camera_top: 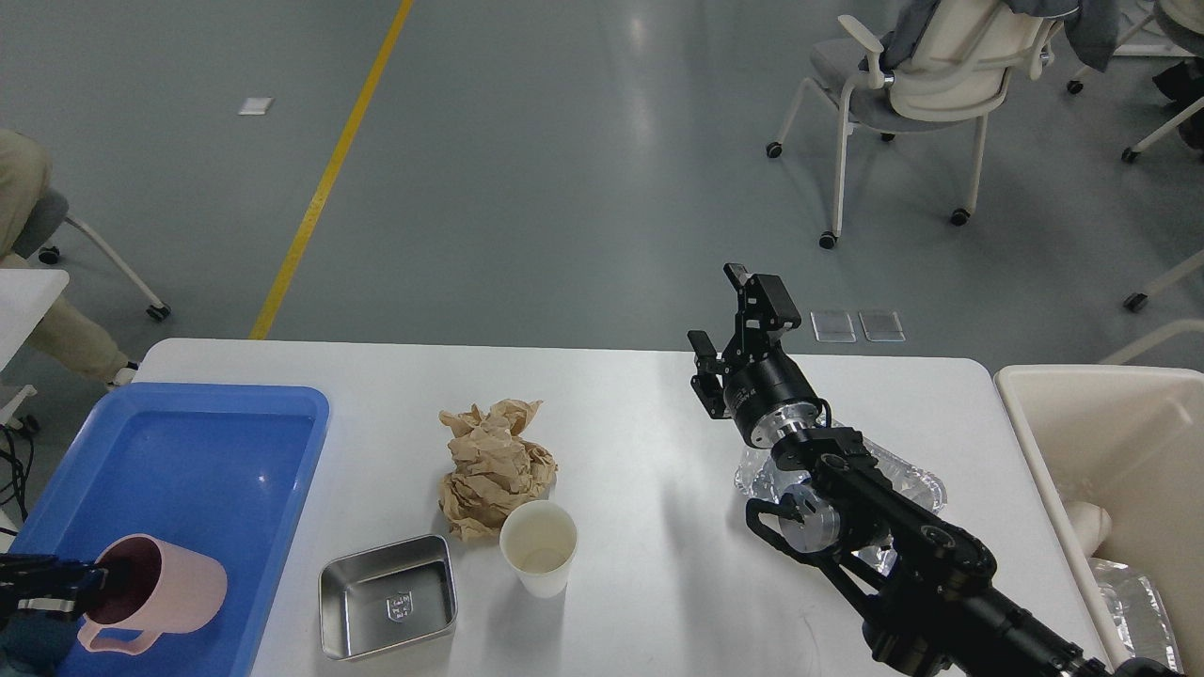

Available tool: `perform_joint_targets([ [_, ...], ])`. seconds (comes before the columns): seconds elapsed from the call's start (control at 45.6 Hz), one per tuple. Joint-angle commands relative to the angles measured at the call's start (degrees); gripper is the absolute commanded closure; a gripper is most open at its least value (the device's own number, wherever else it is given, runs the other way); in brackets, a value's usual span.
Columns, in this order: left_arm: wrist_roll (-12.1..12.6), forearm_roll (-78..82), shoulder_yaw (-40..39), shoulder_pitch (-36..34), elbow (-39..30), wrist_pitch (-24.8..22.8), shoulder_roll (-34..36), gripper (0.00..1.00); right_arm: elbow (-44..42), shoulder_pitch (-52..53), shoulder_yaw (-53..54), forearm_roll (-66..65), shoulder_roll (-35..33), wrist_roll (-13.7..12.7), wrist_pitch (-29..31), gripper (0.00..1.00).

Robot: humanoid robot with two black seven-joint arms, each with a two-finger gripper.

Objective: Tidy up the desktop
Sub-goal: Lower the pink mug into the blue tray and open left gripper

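Left gripper point(99, 581) pinches the pink mug point(160, 594) (rim only) over the blue tray point(188, 442) at eight o'clock; it could slip. Right gripper point(720, 324) wide, empty

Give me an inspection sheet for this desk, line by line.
Surface: white desktop, dry, partly cluttered.
Job's things: pink cup over blue tray; cream bin on the right, holding some rubbish.
Clutter: crumpled brown paper, paper cup, steel container, clear plastic packaging under the right arm.
Grippers: left gripper shut on the cup's rim; right gripper open, empty, raised.
Cables: dark cables at left edge.
Surroundings: grey floor, yellow line, wheeled chairs.
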Motion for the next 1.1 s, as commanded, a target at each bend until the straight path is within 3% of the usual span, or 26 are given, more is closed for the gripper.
perform_joint_targets([
  [0.0,0.0,-0.1,0.1,0.1,0.1,-0.2,0.1,0.41,0.0,0.0,0.0,0.0,0.0,0.0,0.0,0.00],
  [0.066,-0.1,-0.1,0.0,0.0,0.1,-0.1,0.1,0.17,0.0,0.0,0.0,0.0,0.0,0.0,0.0,0.00],
  [0.11,-0.2,-0.1,0.0,0.0,0.1,-0.1,0.1,0.10,0.0,-0.1,0.0,0.0,0.1,0.0,0.0,0.00],
  [0.46,0.1,-0.2,0.0,0.0,0.1,-0.5,0.6,0.03,0.0,0.0,0.0,0.0,0.1,0.0,0.0,0.00],
  [1.074,0.2,-0.3,0.4,0.1,0.1,-1.9,1.1,0.03,0.0,-0.2,0.0,-0.1,0.4,0.0,0.0,0.00],
])
